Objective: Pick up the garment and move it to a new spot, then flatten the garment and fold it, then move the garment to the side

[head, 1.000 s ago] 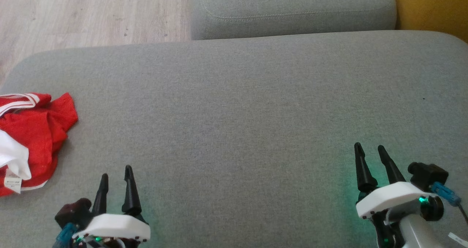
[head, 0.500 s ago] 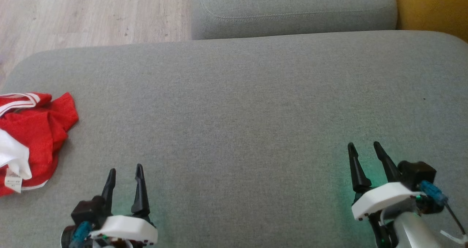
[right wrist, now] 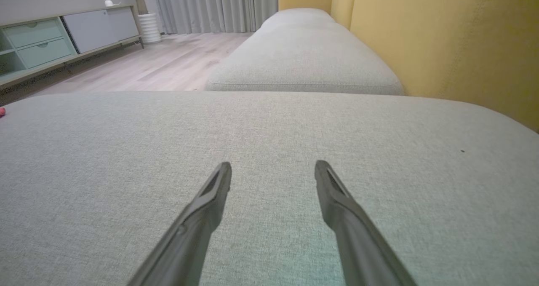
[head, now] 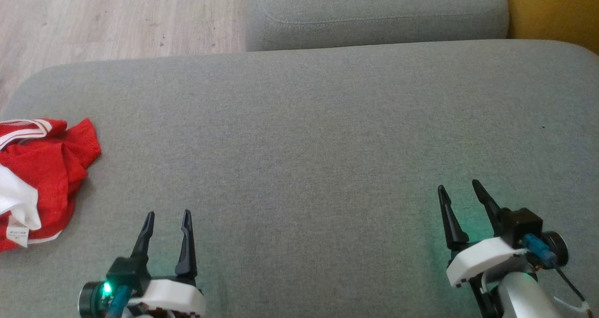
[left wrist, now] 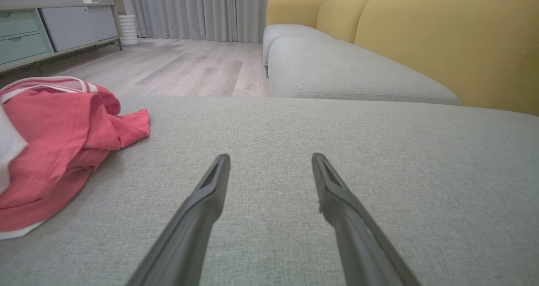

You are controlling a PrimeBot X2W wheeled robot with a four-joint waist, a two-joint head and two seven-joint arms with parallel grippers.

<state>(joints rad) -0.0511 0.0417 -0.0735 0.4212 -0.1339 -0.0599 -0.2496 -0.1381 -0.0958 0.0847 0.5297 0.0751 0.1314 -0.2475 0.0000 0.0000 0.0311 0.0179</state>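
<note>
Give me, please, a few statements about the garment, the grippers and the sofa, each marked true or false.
1. The red and white garment lies at the left end of the grey seat cushion. True.
2. The left gripper is clamped on the garment. False: it is open, apart from the garment and holds nothing.
3. The right gripper is open and holds nothing. True.
4. The garment is folded flat. False: it is bunched up.
5. The sofa backrest is blue. False: it is yellow.

No legible txt or nos. Only candidate: white care tag [head: 17,234] on red garment [head: 51,168], approx 9 o'clock in head view; dark print there too small/blurry to read.
</note>
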